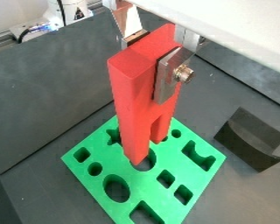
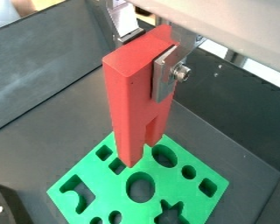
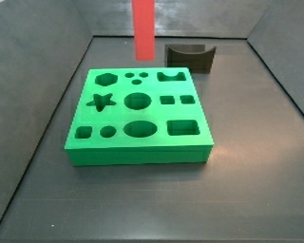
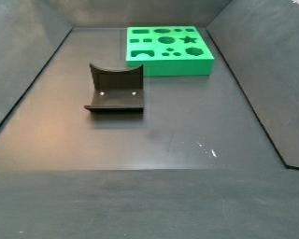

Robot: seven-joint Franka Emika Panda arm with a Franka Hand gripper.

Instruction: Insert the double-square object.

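Dark grey tabletop point(image 4: 152, 177) with low dark walls around it carries the pieces. Green block point(image 3: 140, 119) with shaped holes lies flat; in a side view it sits at the far end point(image 4: 168, 49), with the small dark grey block point(image 4: 115, 89) standing nearer and apart from it.

Gripper point(image 1: 152, 77) shows in both wrist views point(image 2: 149, 72) — jaws clenched on the upper part of the double-square object point(image 1: 140, 92), one silver finger plate point(image 1: 171, 74) pressed flat against its side. Red bar hangs upright point(image 2: 136, 101), forked legs pointing down over the green block point(image 2: 136, 188). The leg tips don't touch the block but hover well above it. In a side view the red bar point(image 3: 143, 28) appears beyond the block's far edge, gripper out of frame.
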